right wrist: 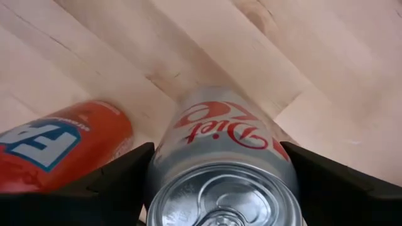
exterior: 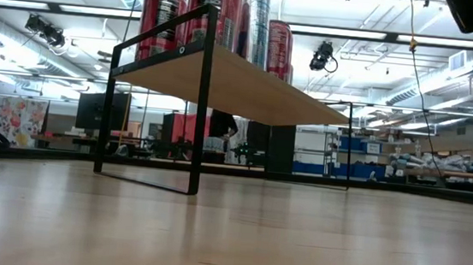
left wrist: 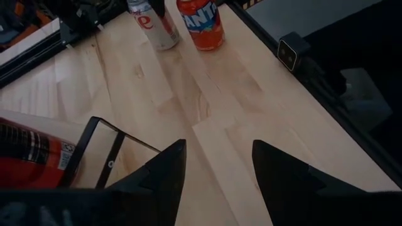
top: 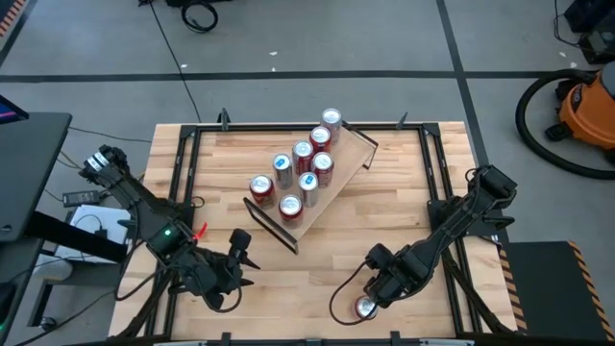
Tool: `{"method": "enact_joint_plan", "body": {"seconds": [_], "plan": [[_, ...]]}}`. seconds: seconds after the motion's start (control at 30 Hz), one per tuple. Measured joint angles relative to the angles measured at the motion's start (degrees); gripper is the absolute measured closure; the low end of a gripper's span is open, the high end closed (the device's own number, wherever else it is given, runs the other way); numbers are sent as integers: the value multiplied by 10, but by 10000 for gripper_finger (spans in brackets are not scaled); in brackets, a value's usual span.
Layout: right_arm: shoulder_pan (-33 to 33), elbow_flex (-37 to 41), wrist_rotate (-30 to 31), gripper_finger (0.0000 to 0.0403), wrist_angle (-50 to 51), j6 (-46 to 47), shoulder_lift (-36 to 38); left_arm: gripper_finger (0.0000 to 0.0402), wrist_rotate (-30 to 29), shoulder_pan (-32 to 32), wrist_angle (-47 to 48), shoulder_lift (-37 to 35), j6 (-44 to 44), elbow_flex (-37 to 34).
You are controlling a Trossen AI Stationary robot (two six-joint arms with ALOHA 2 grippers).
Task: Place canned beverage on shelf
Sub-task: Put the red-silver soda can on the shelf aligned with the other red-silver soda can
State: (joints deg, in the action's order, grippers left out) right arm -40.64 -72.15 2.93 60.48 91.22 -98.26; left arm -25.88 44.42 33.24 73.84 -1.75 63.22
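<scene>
Near the desk's point(top: 384, 207) front right edge, the right gripper's point(right wrist: 220, 182) fingers straddle a silver can point(right wrist: 221, 157), an orange can point(right wrist: 59, 150) alongside. The shelf point(top: 336, 187) sits mid-desk, crowded with cans. The left gripper point(left wrist: 217, 169), fingers apart, hovers front-left over bare wood.

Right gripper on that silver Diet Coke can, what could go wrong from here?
1. The right gripper straddles the Diet Coke can, but the jaws look open and not firmly clamped; lifting now could drop it.
2. The orange Fanta can stands right beside it; a finger could knock it over.
3. The shelf already carries eight cans, leaving little bare plank, so placing another may bump them.
</scene>
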Motion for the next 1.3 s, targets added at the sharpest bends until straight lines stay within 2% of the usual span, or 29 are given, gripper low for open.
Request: {"method": "enact_joint_plan", "body": {"seconds": [0.2, 0.3, 0.4, 0.53, 0.8, 1.1, 1.2, 1.3], "plan": [[0, 0, -11, 59, 3, -36, 0, 209, 0, 0, 0, 0, 0, 0], [1, 0, -17, 74, 10, -52, 0, 209, 0, 0, 0, 0, 0, 0], [5, -1, -24, 92, 19, -84, 0, 209, 0, 0, 0, 0, -1, 0], [18, -2, -28, 92, 42, -140, 0, 209, 0, 0, 0, 0, -3, 0], [91, -2, -23, 82, 62, -392, 0, 209, 0, 0, 0, 0, 9, 0], [164, -2, 15, 79, 48, -684, 1, 209, 0, 0, 0, 0, 11, 0], [179, -2, 29, 79, 46, -747, 1, 209, 0, 0, 0, 0, 11, 0], [189, -2, 29, 79, 46, -772, 1, 209, 0, 0, 0, 0, 11, 0]]}}
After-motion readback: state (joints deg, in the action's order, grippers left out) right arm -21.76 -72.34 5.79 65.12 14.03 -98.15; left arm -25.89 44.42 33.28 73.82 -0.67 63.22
